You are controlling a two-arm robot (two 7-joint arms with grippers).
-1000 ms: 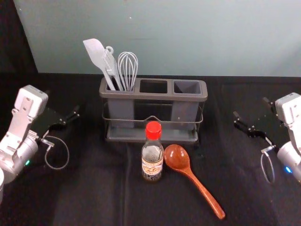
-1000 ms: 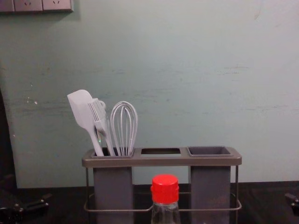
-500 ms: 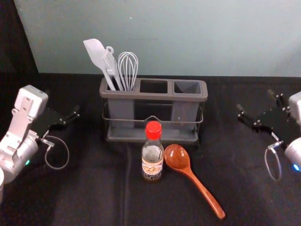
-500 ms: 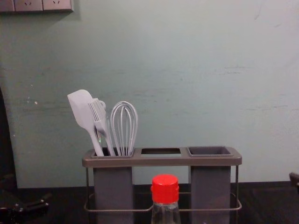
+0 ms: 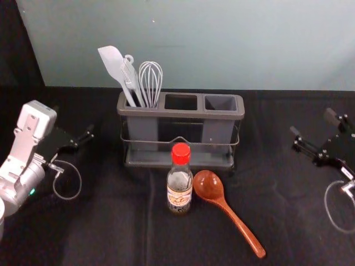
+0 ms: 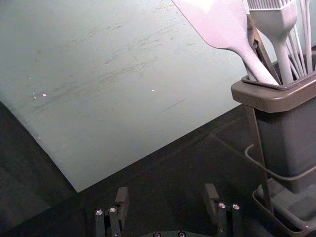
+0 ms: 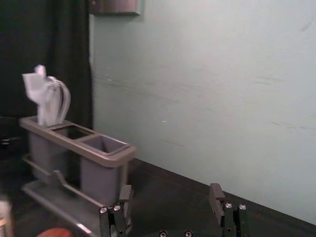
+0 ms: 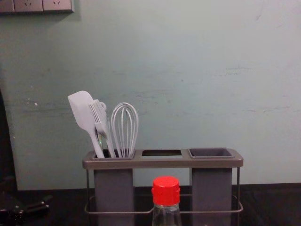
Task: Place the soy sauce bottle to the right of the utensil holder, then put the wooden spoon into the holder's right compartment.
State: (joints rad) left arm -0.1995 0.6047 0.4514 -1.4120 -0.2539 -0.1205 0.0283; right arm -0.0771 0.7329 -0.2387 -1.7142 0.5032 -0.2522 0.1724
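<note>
Soy sauce bottle stands unmoved at the utensil holder's 6 o'clock; right gripper, spread and empty, has shifted farther toward 3 o'clock, so placement presumably awaits a grasp. Bottle: upright, clear, red-capped, labelled. Just beside: wooden spoon, handle toward 5 o'clock. At 9 o'clock: left gripper, idle, fingers parted.
</note>
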